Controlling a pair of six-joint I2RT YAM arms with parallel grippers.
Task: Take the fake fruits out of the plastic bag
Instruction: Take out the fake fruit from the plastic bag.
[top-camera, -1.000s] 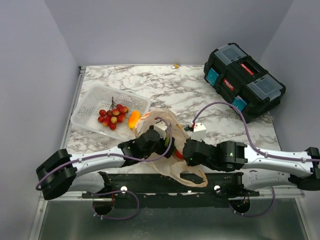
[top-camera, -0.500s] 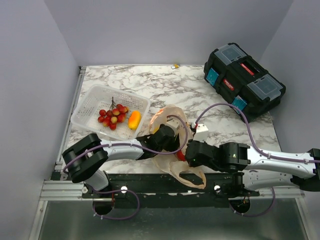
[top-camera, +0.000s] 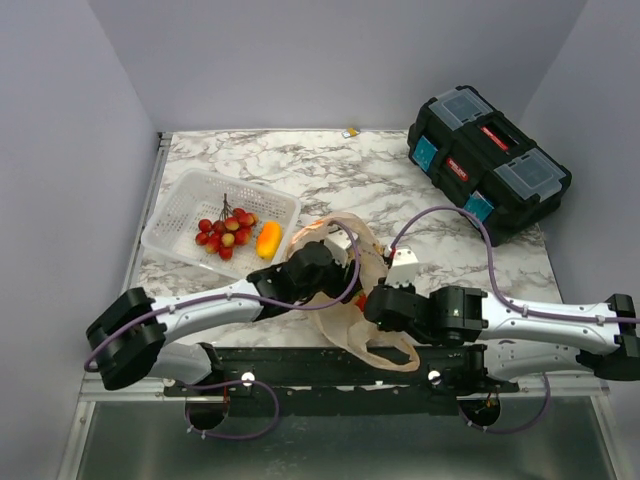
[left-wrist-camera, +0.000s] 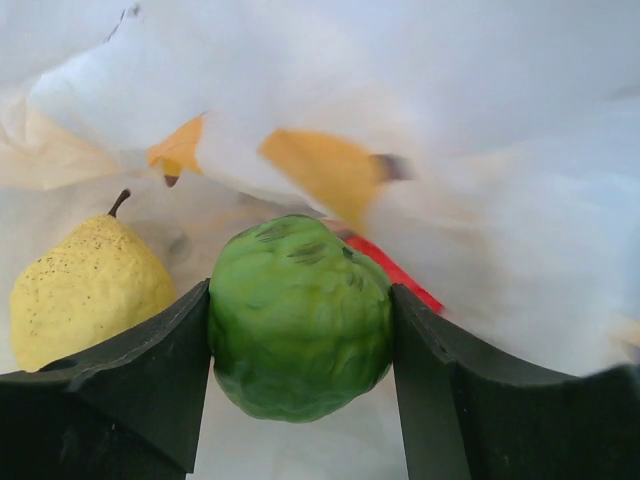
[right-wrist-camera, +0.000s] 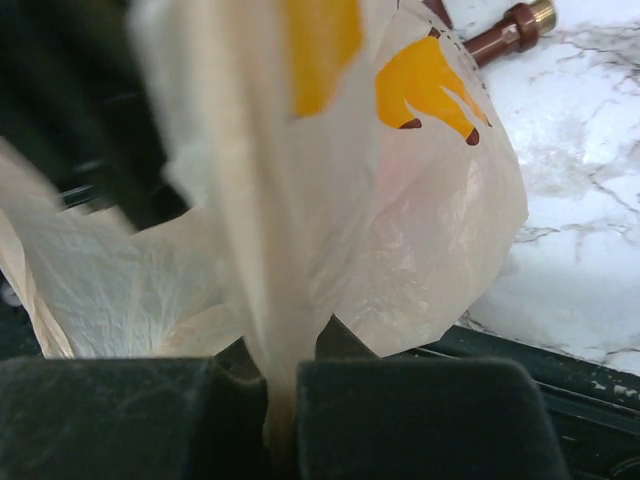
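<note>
Inside the plastic bag (right-wrist-camera: 420, 220) the left jaws stand half-wide around the green fruit (left-wrist-camera: 300, 315), seemingly pressing both its sides, the yellow pear (left-wrist-camera: 85, 290) just beside; the right jaws pinch a fold of bag tight, probably to steady it.

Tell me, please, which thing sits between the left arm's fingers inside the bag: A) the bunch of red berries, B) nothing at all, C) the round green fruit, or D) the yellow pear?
C: in the left wrist view the round green fruit fills the gap between the left fingers, touching both, while the yellow pear lies beside them in the bag.
</note>
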